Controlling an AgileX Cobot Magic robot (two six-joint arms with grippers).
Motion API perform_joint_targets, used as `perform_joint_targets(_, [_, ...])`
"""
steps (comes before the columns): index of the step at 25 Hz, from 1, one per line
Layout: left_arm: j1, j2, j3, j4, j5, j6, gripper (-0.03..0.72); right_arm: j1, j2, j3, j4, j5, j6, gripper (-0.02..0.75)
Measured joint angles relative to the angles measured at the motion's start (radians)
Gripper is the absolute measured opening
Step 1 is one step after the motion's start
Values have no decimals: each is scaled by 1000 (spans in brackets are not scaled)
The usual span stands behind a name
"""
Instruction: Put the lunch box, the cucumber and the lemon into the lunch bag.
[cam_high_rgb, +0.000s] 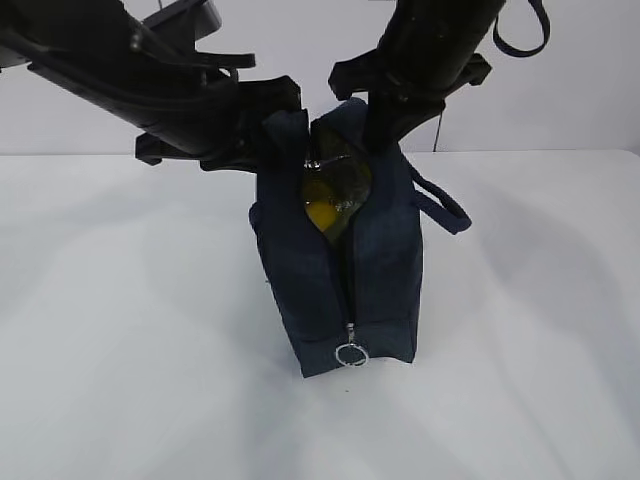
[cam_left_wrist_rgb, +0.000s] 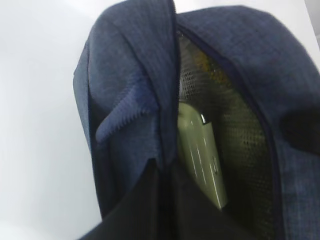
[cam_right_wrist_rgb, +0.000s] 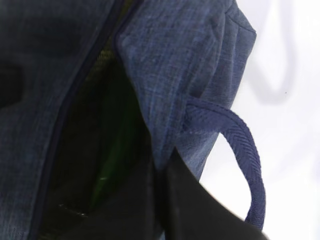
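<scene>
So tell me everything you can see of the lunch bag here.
The lunch bag is a boxy, dark navy woven-fabric bag hanging just above the white table. Its zipper is partly open at the top, with the silver ring pull low on the front. A loop handle hangs on its right. Both grippers pinch the opening's edges. Inside show the lemon and lunch box lid.

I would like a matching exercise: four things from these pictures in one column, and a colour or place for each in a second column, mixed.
1. lemon
2. lunch box
3. ring pull
4. handle

a. pale green lid, inside the bag
b. silver, at the bag's low front end
c. yellow, seen through the open zipper
d. navy loop on the bag's outside

Pairs: 1-c, 2-a, 3-b, 4-d
</scene>
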Motion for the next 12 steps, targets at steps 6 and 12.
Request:
perform_joint_targets(6, [0,11,0,0,-30,0,-6,0,-3,35,0,-8,0,8])
perform_joint_targets(12, [0,28,-2,-2,-49,0,-4,0,-3,39,-1,-8,0,8])
